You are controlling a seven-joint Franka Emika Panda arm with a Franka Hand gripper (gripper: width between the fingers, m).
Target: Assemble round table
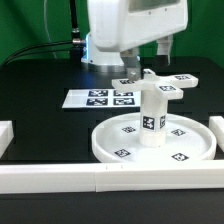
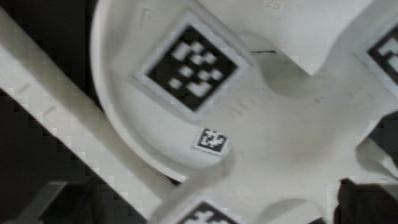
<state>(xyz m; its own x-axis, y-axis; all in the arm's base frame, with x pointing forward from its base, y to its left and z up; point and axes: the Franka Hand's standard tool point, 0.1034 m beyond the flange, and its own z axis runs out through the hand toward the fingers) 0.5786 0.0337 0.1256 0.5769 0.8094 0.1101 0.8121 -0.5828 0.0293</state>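
Leg stands upright in tagged white disc, base piece on top; fingers open.

Black table — rimmed disc, marker board, border rails

leg – upright in disc centre | base piece – atop leg | marker board – behind disc

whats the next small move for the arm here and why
Probably lower the open gripper onto the small base piece and close on it. The leg stands upright in the middle of the disc, and the base piece sits on top of it, directly under the gripper, with nothing held between the fingers. Whether the base piece is fully seated I cannot tell.
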